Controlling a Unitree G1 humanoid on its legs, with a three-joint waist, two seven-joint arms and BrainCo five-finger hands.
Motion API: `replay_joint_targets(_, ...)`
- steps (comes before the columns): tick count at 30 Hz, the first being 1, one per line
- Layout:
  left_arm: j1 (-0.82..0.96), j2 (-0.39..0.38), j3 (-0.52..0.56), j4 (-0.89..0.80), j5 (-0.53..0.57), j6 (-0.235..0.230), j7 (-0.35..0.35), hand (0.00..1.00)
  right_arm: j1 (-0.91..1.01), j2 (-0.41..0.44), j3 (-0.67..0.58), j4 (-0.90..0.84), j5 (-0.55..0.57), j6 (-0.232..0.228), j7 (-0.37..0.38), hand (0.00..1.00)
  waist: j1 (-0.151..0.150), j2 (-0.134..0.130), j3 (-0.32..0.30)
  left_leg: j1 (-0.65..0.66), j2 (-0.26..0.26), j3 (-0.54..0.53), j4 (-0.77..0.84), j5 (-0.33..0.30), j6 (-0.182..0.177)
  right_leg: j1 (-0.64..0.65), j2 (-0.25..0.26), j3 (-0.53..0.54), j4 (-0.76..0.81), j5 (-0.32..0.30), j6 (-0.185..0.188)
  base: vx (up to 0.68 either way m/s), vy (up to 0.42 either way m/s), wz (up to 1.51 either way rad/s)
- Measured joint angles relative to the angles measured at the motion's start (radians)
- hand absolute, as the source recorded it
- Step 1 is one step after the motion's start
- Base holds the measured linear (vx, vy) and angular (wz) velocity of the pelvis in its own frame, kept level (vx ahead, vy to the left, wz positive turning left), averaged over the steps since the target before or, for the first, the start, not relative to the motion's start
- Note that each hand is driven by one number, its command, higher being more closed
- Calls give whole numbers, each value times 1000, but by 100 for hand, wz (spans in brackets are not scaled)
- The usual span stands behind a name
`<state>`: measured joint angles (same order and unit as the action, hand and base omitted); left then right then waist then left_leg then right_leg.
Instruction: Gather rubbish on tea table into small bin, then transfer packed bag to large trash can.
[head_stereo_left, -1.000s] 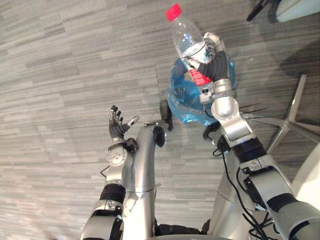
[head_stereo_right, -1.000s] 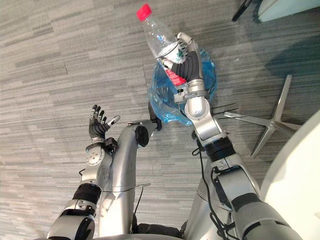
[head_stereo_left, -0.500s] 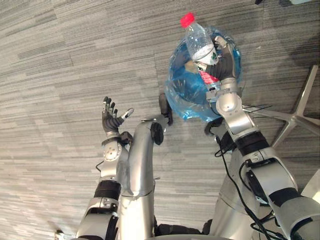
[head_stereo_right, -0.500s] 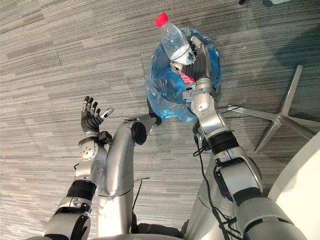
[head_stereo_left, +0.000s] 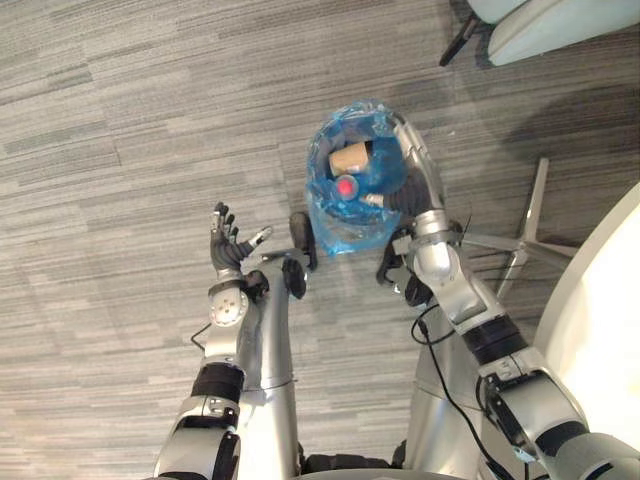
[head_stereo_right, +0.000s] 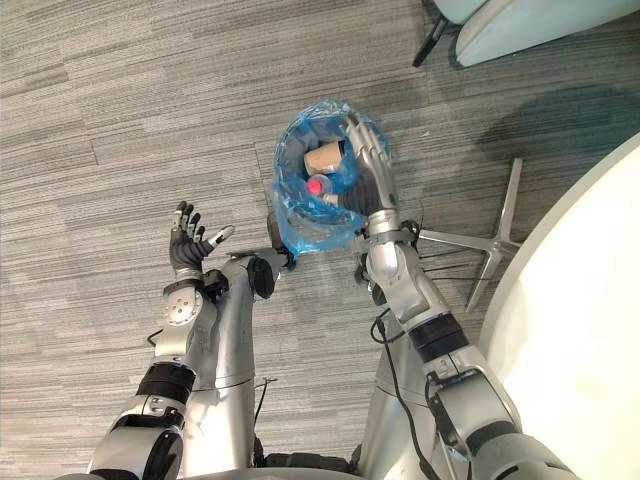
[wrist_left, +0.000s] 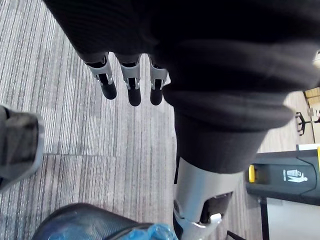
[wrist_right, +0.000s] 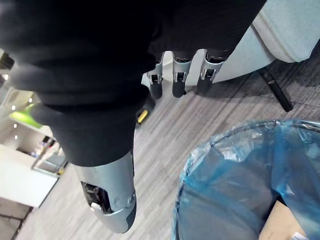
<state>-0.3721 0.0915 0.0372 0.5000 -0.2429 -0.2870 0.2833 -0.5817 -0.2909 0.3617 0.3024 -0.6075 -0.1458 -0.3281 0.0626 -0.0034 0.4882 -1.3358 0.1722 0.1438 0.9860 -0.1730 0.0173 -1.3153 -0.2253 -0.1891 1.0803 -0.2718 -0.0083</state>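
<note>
Standing in the small round blue-bagged bin, where rubbish belongs, the red-capped clear plastic bottle shows in the left eye view, left robot hand spread idle nearby; the right wrist view has the right robot hand straight-fingered, empty, above the rim.

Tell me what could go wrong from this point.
The right hand lies across the small bin, close to its blue bag; drawing it back might snag the bag or tip the bin. The bottle stands cap-up beside a brown cardboard piece and may crowd the bag at packing.
</note>
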Motion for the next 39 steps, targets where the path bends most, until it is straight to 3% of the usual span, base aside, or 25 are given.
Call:
replay_joint_targets(4, -3, 0, -5, 4, 0, 0, 0, 0, -44, 13, 43, 127, -38, 4, 11, 0, 1, 0, 0, 0, 0, 0, -4, 0, 0, 0, 0, -1, -2, 0, 0, 0, 0, 0)
replay_joint_targets(12, -66, 2, -4, 25, -1, -4, 1, 0, -183, 60, 89, 468, -112, 72, 52, 0, 6, 0, 0, -62, -9, -10, -9, 8, -11, -60, -6, -6, 4, -1, 0, -26, 13, 3)
replay_joint_targets(13, -74, 0, -4, 34, -1, -4, 0, 0, -192, 65, 90, 495, -115, 80, 56, 100, 6, 0, 0, -67, -12, -11, -9, 9, -12, -67, -7, -6, 7, -1, 0, -36, 21, 8)
replay_joint_targets(18, -117, -9, -4, 63, -2, -6, 1, 0, -235, 79, 91, 582, -150, 113, 72, 100, 7, 0, 0, -88, -16, -13, -9, 9, -12, -89, -11, -6, 13, -2, -1, -31, 24, 3)
replay_joint_targets(28, -156, -14, -4, 98, -2, -4, 2, 0, -261, 88, 81, 572, -85, 111, 41, 100, 6, 0, 0, -94, -14, -14, -9, 9, -12, -95, -8, -6, 11, -3, -2, -36, 30, -1)
replay_joint_targets(34, -155, -14, -4, 98, 0, 1, 3, 0, -222, 86, 76, 400, -26, 109, 37, 100, 6, 0, 0, -88, -5, -22, 5, 11, -7, -82, -1, -12, 15, -2, -3, -44, 34, -4)
replay_joint_targets(39, -115, -45, -11, 98, 21, 35, 0, 0, -144, 89, 64, 231, 15, 95, 40, 100, 6, 0, 0, 1, -2, -31, -10, 7, -12, 18, 3, -29, -6, -7, 1, -42, 22, 3)
